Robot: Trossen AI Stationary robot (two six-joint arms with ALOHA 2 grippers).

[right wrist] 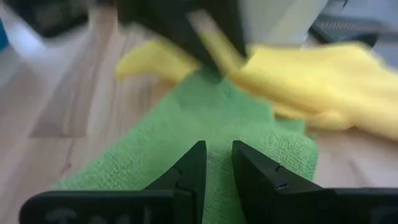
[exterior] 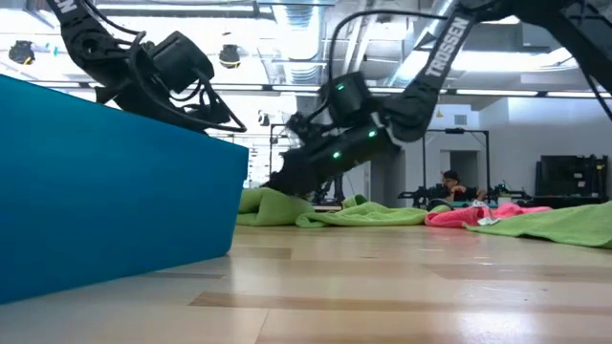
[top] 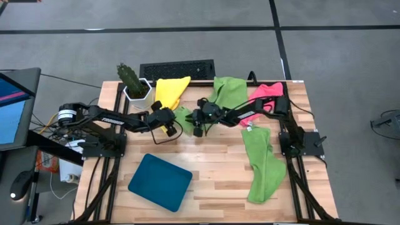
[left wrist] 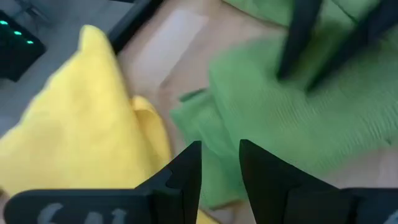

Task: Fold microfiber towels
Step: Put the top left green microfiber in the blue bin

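Fuzzy cloth towels (top: 265,164), wooden table (top: 219,172)

High view looks straight down; low view level across table (exterior: 402,287); both wrist views sit close over one green towel (left wrist: 298,118).
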